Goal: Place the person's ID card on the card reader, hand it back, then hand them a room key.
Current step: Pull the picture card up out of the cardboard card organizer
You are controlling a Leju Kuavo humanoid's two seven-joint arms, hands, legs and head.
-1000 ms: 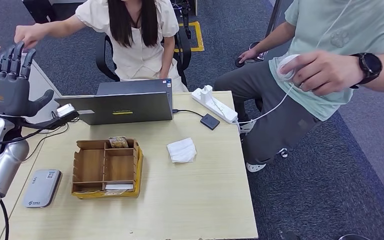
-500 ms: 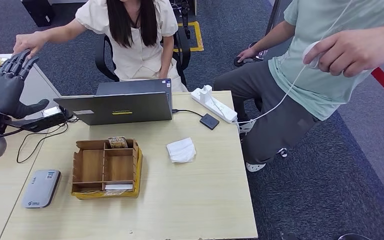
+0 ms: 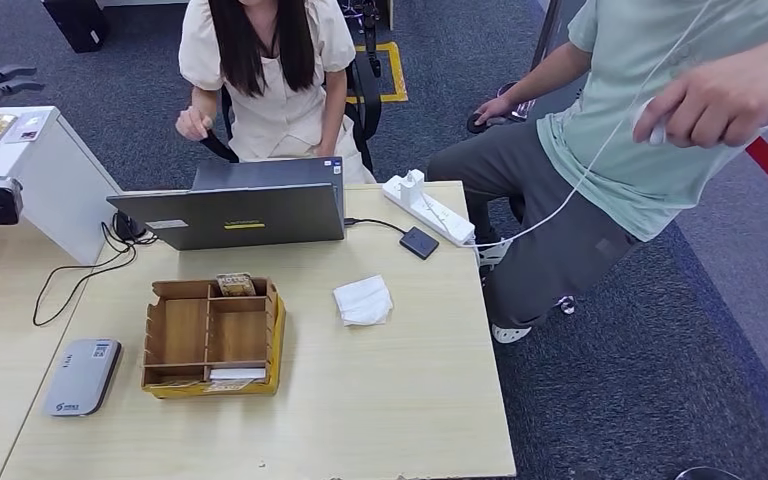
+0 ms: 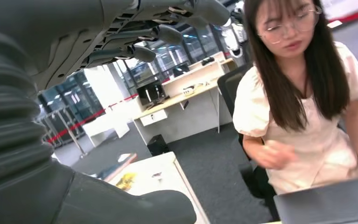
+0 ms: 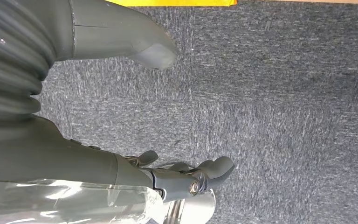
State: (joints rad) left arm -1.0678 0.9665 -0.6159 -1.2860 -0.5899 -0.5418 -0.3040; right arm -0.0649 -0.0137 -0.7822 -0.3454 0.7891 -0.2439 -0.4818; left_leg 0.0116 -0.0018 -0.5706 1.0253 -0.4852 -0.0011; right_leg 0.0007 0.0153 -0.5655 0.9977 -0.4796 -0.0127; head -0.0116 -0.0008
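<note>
Left hand: I see my left hand [image 4: 121, 42] raised high toward the seated person [image 3: 265, 70], far from the organizer [image 3: 212, 335], fingers apart and straight, nothing in it.
Right hand: my right hand [image 5: 135, 42] hangs over carpet, fingers loosely spread and empty.
ID card: I cannot make out an ID card anywhere; the person's hand [image 3: 194, 124] is drawn in near her chest, and I cannot tell whether it holds one.
Reader: the grey rounded slab [image 3: 82, 375] just left of the organizer is my guess for the card reader.
Room key: a pale flat card [image 3: 236, 373] lies in the organizer's front slot, probably the key.
Step in hand: drawing the empty left hand back from the person, I judge. I would keep the left hand open and go on drawing it back, away from her.
Materials: light wood-grain surface [image 3: 380, 400]; thin plywood organizer with dividers; matte grey laptop [image 3: 245, 210] behind it; crumpled white tissue [image 3: 364, 300] to its right.
</note>
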